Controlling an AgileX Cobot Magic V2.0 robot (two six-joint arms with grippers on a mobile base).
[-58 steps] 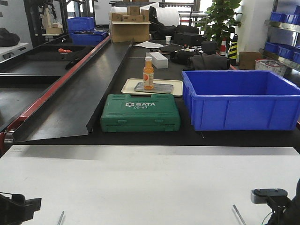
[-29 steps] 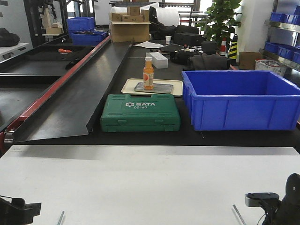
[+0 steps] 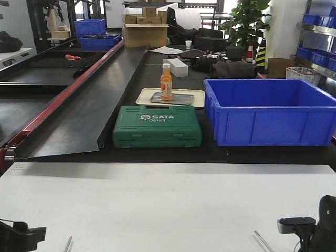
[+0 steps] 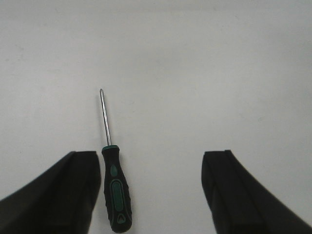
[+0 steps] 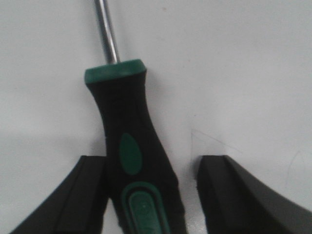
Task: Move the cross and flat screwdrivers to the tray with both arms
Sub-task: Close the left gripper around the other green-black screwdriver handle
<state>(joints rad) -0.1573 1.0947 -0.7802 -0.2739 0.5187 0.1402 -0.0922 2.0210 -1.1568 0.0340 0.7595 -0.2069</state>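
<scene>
Two black-and-green screwdrivers lie on the white table [image 3: 168, 205]. In the left wrist view one screwdriver [image 4: 116, 192] lies flat between my fingers, close beside the left finger [image 4: 73, 190] and far from the right one. My left gripper [image 4: 151, 161] is open. In the right wrist view the other screwdriver [image 5: 139, 165] has its handle against the left finger [image 5: 85, 195], with a gap to the right finger [image 5: 234, 195]. My right gripper [image 5: 153, 163] is open around it. The front view shows only the two shaft tips [image 3: 67, 244] [image 3: 262, 241]. The grey tray [image 3: 181, 98] lies far behind.
The grey tray rests inside a beige tray [image 3: 144, 97] with an orange bottle [image 3: 166, 82] standing on it. A green SATA case [image 3: 157, 126] and a blue bin [image 3: 270, 110] sit in front of and beside it. A black conveyor [image 3: 89, 105] runs along the left.
My right gripper has sunk lower and shifted a little left, and the right screwdriver's shaft has shifted slightly left. My left gripper dropped a little, then held still.
</scene>
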